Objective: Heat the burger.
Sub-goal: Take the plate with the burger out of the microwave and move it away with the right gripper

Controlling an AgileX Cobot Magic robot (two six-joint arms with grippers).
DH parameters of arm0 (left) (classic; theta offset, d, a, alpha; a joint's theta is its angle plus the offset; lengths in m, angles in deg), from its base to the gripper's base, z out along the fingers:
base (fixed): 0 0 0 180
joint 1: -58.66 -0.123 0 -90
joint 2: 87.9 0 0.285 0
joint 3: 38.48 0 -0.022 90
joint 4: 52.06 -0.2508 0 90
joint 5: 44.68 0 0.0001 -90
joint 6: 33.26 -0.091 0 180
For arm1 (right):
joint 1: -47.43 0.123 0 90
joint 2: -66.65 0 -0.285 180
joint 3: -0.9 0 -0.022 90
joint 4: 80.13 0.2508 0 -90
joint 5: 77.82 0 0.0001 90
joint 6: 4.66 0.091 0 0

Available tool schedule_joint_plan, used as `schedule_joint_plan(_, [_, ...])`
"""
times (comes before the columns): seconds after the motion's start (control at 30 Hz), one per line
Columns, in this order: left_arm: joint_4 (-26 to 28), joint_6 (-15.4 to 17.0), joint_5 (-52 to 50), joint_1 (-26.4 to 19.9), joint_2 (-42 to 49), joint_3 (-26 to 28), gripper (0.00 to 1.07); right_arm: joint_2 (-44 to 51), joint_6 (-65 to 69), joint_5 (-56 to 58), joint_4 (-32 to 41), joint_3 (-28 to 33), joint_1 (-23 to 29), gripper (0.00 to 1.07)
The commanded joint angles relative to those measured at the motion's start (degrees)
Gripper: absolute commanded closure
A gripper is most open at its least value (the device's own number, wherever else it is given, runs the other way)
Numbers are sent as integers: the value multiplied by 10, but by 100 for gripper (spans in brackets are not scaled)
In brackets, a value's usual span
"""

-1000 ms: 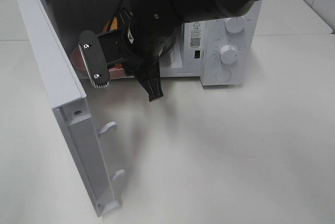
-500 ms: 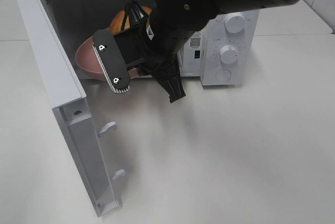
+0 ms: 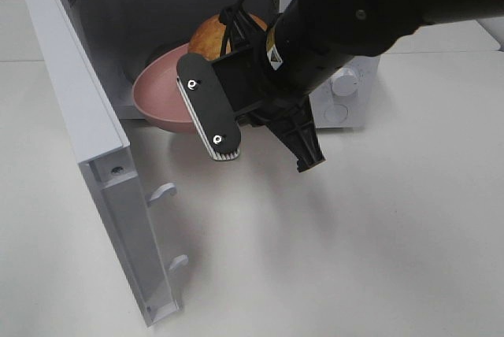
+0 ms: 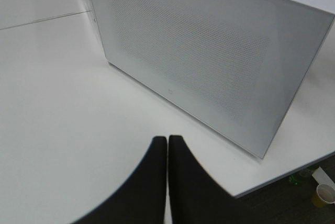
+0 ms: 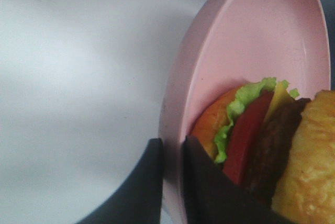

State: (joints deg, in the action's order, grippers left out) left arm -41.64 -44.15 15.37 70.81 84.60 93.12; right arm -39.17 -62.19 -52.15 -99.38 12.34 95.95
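Up close, the burger (image 5: 261, 140) sits on the pink plate (image 5: 246, 41), whose rim the right gripper (image 5: 172, 182) pinches. Overhead, plate (image 3: 161, 93) and bun (image 3: 216, 36) sit at the open microwave (image 3: 94, 116) mouth. Left gripper (image 4: 167, 182) clenched, empty, faces the door.

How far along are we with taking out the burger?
Done: the microwave door stands open. In hand: the right pincer is shut on the rim of the pink plate carrying the burger, at the microwave opening. Left: drawing the plate out, setting it on the table, letting go.
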Motion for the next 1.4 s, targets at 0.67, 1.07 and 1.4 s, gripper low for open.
schedule_joint_plan(0.67, [7,3,-6,0,10,-2,107,171,3,-26,-17,159,1,107])
schedule_joint_plan(1.07, [8,3,-6,0,10,-2,107,307,41,1,-17,285,1,107])
schedule_joint_plan(1.4, [8,3,-6,0,10,-2,107,400,106,71,-30,352,1,107])
